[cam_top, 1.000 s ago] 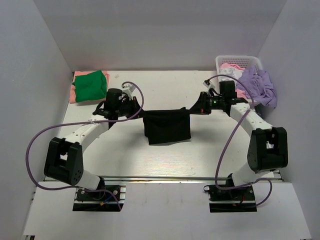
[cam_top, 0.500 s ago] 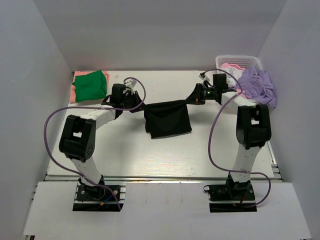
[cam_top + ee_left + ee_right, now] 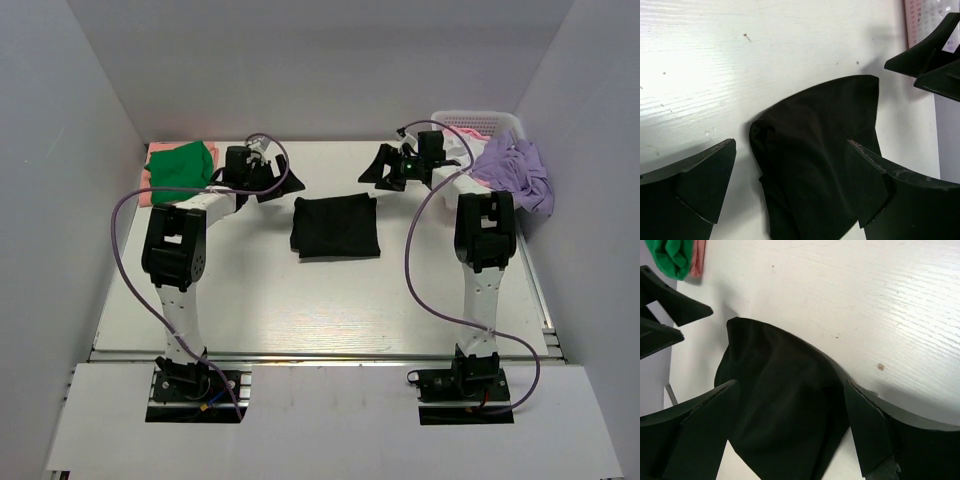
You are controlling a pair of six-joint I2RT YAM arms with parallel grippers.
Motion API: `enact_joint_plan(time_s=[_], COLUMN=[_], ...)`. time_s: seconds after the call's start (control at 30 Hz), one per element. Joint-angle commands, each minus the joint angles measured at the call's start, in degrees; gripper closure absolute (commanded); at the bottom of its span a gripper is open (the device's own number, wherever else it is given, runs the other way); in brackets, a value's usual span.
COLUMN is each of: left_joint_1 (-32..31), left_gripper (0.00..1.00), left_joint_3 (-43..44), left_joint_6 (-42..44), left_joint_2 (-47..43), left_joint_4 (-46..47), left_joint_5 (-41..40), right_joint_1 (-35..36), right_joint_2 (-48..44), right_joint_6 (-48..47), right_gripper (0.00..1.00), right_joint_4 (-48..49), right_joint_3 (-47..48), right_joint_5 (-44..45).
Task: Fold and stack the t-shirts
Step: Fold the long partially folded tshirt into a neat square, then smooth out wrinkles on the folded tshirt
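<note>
**Black t-shirt (image 3: 335, 227) lying folded on the surface (image 3: 330, 310), left of and nearer than the white lattice basket (image 3: 478, 121).**

The likeliest failure was the fold reopening. A pincer catching only the top layer, or snagging a corner in passing, would probably have pulled the rectangle apart, since the left wrist view showed a loose, bulging flap along one edge. The cloth was matte, creased and roughly square, its edges not quite aligned. The right pincer (image 3: 376, 176), just left of the basket, and the left pincer (image 3: 278, 187), farther left, both stood spread wide and empty. A lavender t-shirt (image 3: 515, 170) draped over the basket's right rim. A green t-shirt (image 3: 182, 170) lay far to the basket's left.
</note>
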Motion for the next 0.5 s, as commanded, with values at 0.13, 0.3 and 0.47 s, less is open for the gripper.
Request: enact_joint_plan(time_s=[0.13, 0.3, 0.47], left_joint_1=[-2.7, -4.8, -5.4], left_gripper=[0.0, 0.0, 0.0], left_joint_3=[-0.9, -1.6, 3.2], left_joint_6=[4.3, 3.0, 1.9], left_joint_2=[-8.0, -5.4, 2.3], left_joint_4=[0.6, 6.1, 6.7], left_joint_5=[5.5, 10.1, 12.8], right_joint_1=[1.1, 3.4, 4.9], right_joint_2=[-13.7, -15.4, -10.6], right_joint_6=[-4.7, -3.2, 4.1], right_gripper=[0.1, 0.1, 0.1], right_joint_4=[-1.0, 2.4, 11.1], right_joint_3=[-10.6, -15.0, -13.8], right_joint_5=[1.4, -2.0, -7.2])
